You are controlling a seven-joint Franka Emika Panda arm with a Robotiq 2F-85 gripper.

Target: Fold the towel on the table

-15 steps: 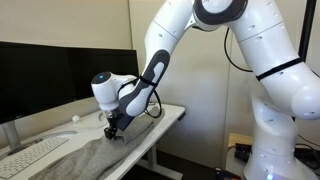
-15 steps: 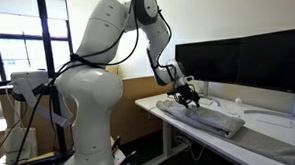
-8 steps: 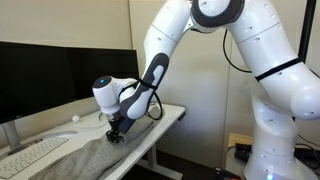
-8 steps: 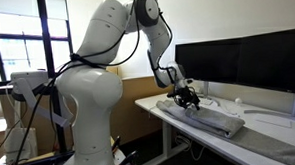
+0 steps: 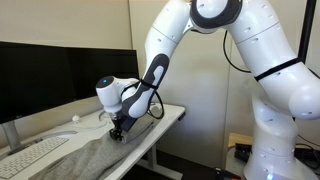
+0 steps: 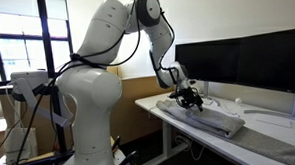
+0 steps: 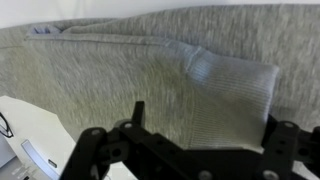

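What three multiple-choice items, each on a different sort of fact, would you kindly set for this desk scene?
1. Where is the gripper?
A. low over the towel on the table
B. raised high above the table
C. down near the floor

2. What colour is the towel?
A. white
B. grey-brown
C. blue

3. How do the jaws stand?
A. open, empty
B. shut on the towel
C. shut, empty

Answers: 1 A, both exterior views show it just above the towel. 2 B, the wrist view shows grey-brown weave. 3 A, the fingers stand wide apart there, gripping nothing.
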